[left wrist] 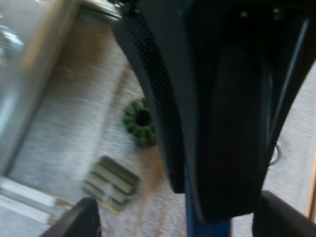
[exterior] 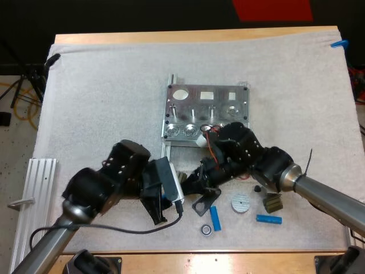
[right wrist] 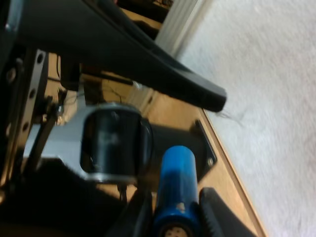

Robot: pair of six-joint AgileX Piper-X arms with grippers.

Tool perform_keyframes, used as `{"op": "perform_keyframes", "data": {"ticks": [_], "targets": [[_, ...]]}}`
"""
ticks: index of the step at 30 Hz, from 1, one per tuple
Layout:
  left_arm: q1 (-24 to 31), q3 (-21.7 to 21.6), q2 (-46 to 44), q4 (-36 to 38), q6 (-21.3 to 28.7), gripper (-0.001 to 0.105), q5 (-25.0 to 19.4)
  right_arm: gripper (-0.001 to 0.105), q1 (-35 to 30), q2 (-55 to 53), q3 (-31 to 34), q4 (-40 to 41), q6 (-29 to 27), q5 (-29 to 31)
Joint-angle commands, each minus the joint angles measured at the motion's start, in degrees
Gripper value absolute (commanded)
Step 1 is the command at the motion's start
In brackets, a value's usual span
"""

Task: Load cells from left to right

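The left gripper (exterior: pixel 165 205), nearest the camera at the near left of the white mat (exterior: pixel 102 103), is spread wide. In its wrist view its fingers (left wrist: pixel 79 221) stand far apart and grip nothing. A large black, dimple-textured finger of the other arm blocks most of what lies between them. Far left, a ribbed aluminium rail (exterior: pixel 41 191) lies along the mat's edge, its near end cut off by the left arm. Past that blocking finger the left wrist view gives a blurred green toothed wheel (left wrist: pixel 140 122) and, just beside it, a grooved rectangular block (left wrist: pixel 109 183). Centre, the machined metal fixture (exterior: pixel 206 111) sits on the mat with round and square openings, and the right arm covers its near right corner. The right gripper (exterior: pixel 202 197) is closed on a blue cell (right wrist: pixel 177 187), a smooth cylinder pressed from both sides and held close in front of the left gripper. In the high view a near blue cylinder (exterior: pixel 215 218) lies on the mat, away from the right gripper's tips. It is not that same held piece. Just beside it lies a small metal ring (exterior: pixel 206 229). To the right follow a pale ribbed disc (exterior: pixel 240 202), a small dark olive part (exterior: pixel 272 202) of unclear shape, and a right-hand blue cylinder (exterior: pixel 268 218) lying flat on the mat.
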Motion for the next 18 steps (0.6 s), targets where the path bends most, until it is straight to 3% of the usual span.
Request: {"op": "perform_keyframes", "data": {"ticks": [1,4,12,18], "targets": [[0.3,-0.6,-1.9,0.2,-0.9,0.065,-1.3,0.0,-0.1,-0.3,-2.0,0.6,-1.3,0.2],[2.8,-0.6,-5.6,1.4,-2.6,0.065,-1.3,0.0,-0.7,-0.3,-5.4,7.1,-6.5,4.7],[14.6,-0.4,-15.8,1.1,-7.1,0.065,0.5,0.0,-4.1,-0.3,-17.4,33.3,-24.4,30.0],[18.4,-0.4,-20.2,-0.2,-10.5,0.065,2.8,0.0,-5.6,2.3,-24.5,40.6,-31.1,42.4]]}}
